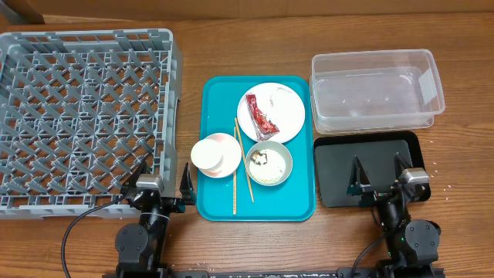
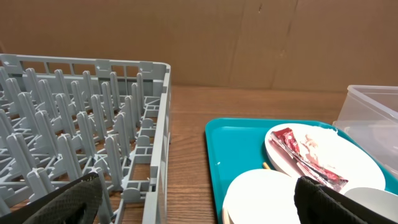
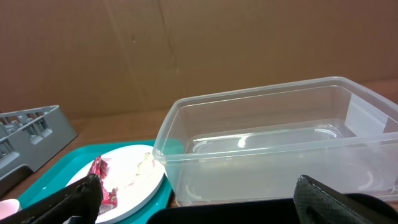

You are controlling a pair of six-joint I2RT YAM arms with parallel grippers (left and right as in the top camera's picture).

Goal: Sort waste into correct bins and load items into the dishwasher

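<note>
Beyond the right jaws sits the tub (image 3: 267, 143).

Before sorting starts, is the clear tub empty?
Empty. The clear tub shows only a bare bottom, overhead and from the right wrist.

A staged robot test bench, not a working kitchen; a bare wooden table (image 1: 255, 38) is backed on the far side by plain brown cardboard (image 2: 249, 43); a grey dish rack (image 1: 85, 108) sits loose on the left beside a teal tray (image 1: 293, 201) of used dishes; a black cable (image 1: 93, 208) trails along the near edge.
</note>
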